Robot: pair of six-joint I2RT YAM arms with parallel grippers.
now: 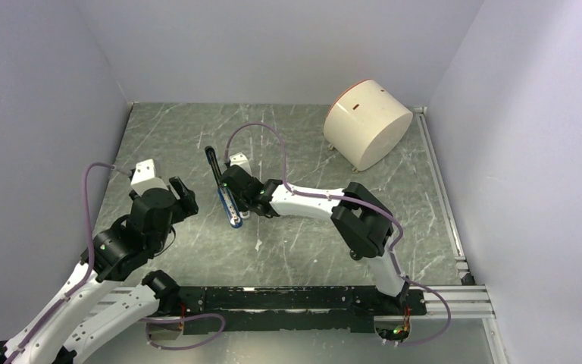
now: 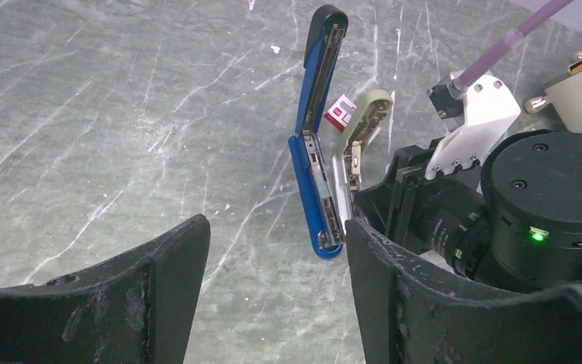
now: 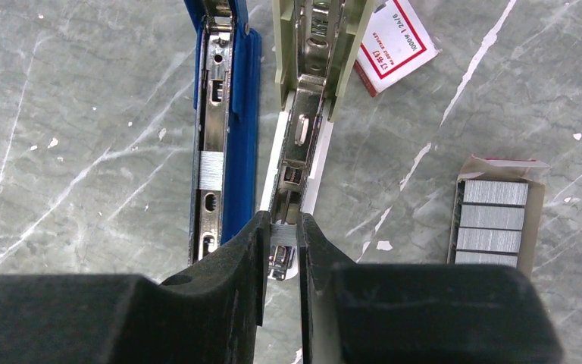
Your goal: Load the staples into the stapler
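The blue stapler (image 3: 231,129) lies folded open on the table, with a short strip of staples in its silver channel (image 3: 211,171). It also shows in the top view (image 1: 229,206) and the left wrist view (image 2: 312,178). My right gripper (image 3: 282,231) is shut on a small grey block of staples (image 3: 283,234), held over the channel of the beige-olive stapler (image 3: 320,72) that lies open beside the blue one. The staples' open tray (image 3: 494,224) holds several grey blocks at the right, and its pinkish-red and white sleeve (image 3: 392,45) lies farther off. My left gripper (image 2: 276,254) is open and empty, held high to the left of the staplers.
A large cream cylinder (image 1: 367,123) lies on its side at the back right. An aluminium rail (image 1: 441,193) runs along the table's right edge. My right wrist (image 2: 549,201) sits close to the right of my left gripper. Grey walls enclose the table.
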